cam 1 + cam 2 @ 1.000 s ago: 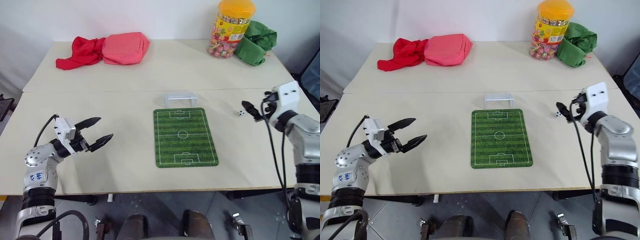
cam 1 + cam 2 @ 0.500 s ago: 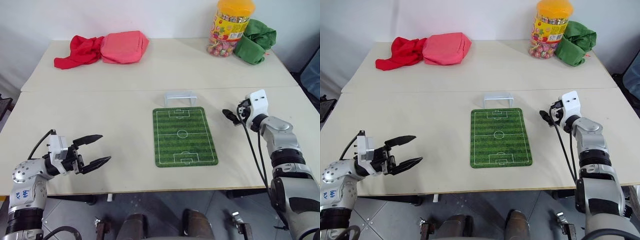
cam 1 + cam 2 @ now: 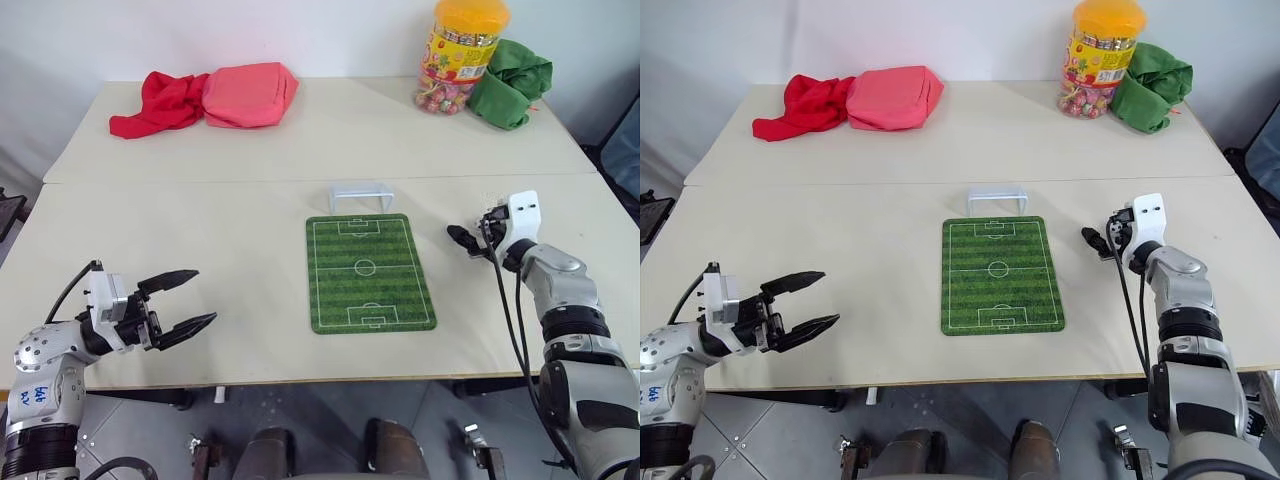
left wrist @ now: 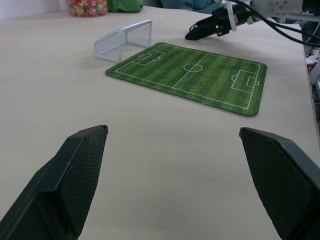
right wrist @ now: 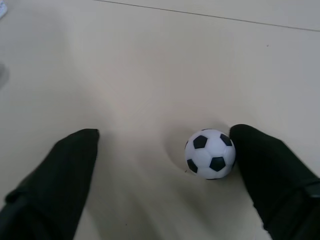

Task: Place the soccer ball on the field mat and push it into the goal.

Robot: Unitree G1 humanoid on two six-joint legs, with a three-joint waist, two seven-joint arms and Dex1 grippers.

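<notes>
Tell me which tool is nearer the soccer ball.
Right. The right tool is spread around the soccer ball on the table, one finger at its side, just right of the mat. The left tool hangs open far off, across the mat.

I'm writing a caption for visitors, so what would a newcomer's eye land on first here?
Likely the green field mat at the table's centre, with the white goal just beyond its far end. Next, the soccer ball on the bare table between the right gripper fingers, against one of them, and the orange-lidded candy jar at the far right.

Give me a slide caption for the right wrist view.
Open right end effector straddling the soccer ball on the table, one finger touching it.
</notes>
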